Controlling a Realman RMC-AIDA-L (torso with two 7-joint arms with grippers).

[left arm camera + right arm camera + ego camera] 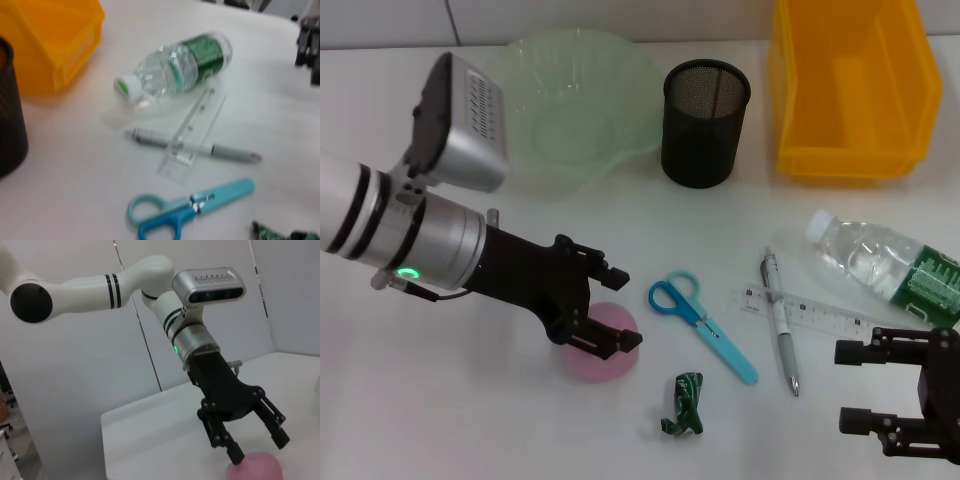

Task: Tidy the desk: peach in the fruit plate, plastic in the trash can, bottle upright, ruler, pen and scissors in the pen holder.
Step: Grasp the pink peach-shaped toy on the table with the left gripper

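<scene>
A pink peach lies on the white desk at front left. My left gripper is open and straddles its top; the right wrist view shows the fingers spread over the peach. Blue scissors, a grey pen and a clear ruler lie at centre right. A plastic bottle lies on its side beyond them. A green plastic wrapper lies at the front. My right gripper is open and empty at front right.
A pale green fruit plate stands at the back left, a black mesh pen holder beside it, and a yellow bin at the back right. The left wrist view shows the bottle, the ruler and the scissors.
</scene>
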